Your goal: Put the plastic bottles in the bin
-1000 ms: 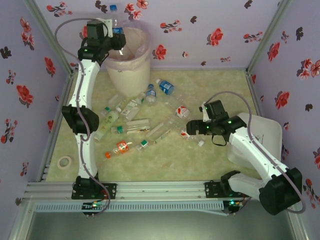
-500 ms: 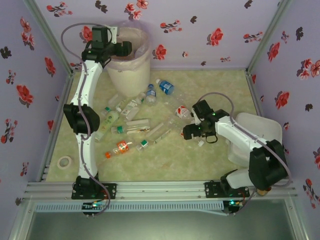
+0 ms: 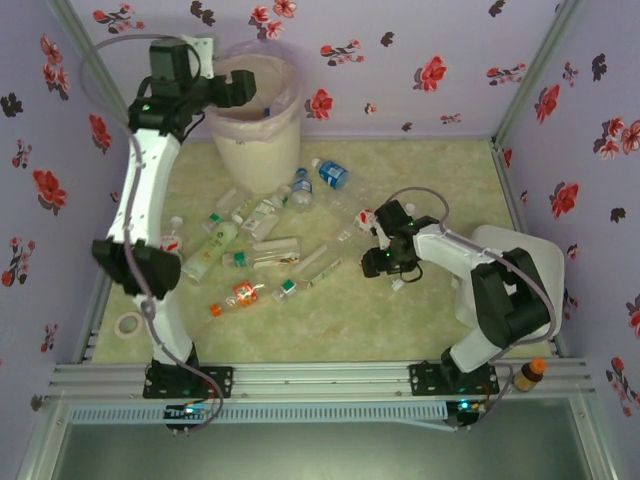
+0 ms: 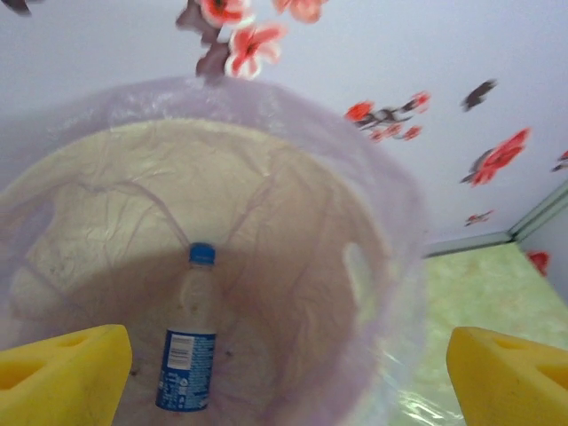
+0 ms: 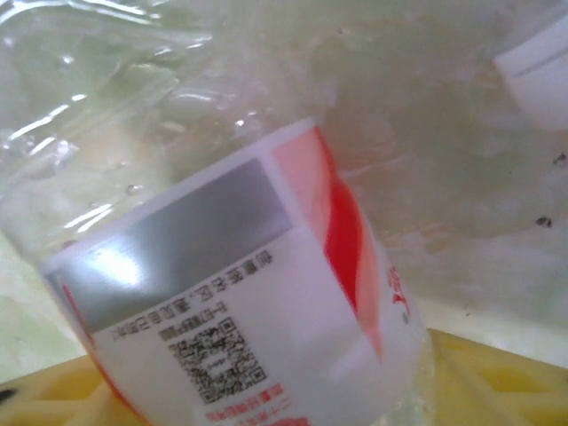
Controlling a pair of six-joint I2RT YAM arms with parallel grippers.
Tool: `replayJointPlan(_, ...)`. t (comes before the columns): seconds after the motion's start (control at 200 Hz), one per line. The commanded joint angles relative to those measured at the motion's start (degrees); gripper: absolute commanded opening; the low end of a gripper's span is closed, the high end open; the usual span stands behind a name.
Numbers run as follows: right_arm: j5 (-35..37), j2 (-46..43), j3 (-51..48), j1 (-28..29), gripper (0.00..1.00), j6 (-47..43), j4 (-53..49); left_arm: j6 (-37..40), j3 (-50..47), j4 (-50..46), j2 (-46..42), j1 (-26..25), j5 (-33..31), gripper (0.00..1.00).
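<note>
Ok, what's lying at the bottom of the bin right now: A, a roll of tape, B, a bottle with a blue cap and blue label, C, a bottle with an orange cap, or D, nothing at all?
B: the left wrist view looks into the bin, where a blue-capped bottle with a blue label lies on the bottom.

I see the bin [image 3: 258, 150] mouth wide open — just one bottle [image 4: 188, 355] lies at its bottom. Loose bottles [image 3: 262, 250] crowd the middle; the floor [image 3: 450, 170] far right is bare.
</note>
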Motion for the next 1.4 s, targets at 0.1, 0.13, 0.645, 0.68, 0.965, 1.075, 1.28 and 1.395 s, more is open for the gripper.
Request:
replayJointPlan(0.1,-1.60,-8.00,0.52,0.37,0.47,0.40,-5.76,-7.97,-22.96,8.33,-18.22,-0.73,2.45,0.92)
replayJointPlan(0.13,-2.10,-9.48,0.80,0.40,0.47,0.54,-6.49,-9.02,-25.90,9.50,-20.48,-0.75,2.81,0.92)
replayJointPlan(0.645,-11.83,-16.50,3.62,7.24,0.37,15.06,22.97,-33.97,-64.88,39.26,-38.89,-14.44,-0.12,1.00)
replayJointPlan(0.68,-11.87,-16.02,4.01,7.86,0.37,15.26,23.48,-34.98,-65.94,40.97,-38.38,-15.91,-1.07,1.00)
replayJointPlan(0.965,-11.21,-13.71,4.55,13.10,0.36,17.24,27.66,-38.51,-64.44,45.17,-29.86,-19.64,-0.58,0.99)
replayJointPlan(1.075,-11.00,-13.31,4.03,13.73,0.35,18.12,29.34,-38.65,-63.59,44.61,-28.44,-19.73,-0.28,0.88)
replayJointPlan(1.28,-12.01,-10.68,5.33,13.81,0.34,17.76,29.47,-39.07,-63.13,44.71,-27.82,-19.65,0.57,0.60)
replayJointPlan(1.395,-12.01,-9.83,6.83,13.81,0.42,16.71,28.97,-36.75,-59.71,40.50,-27.27,-19.27,0.59,0.52)
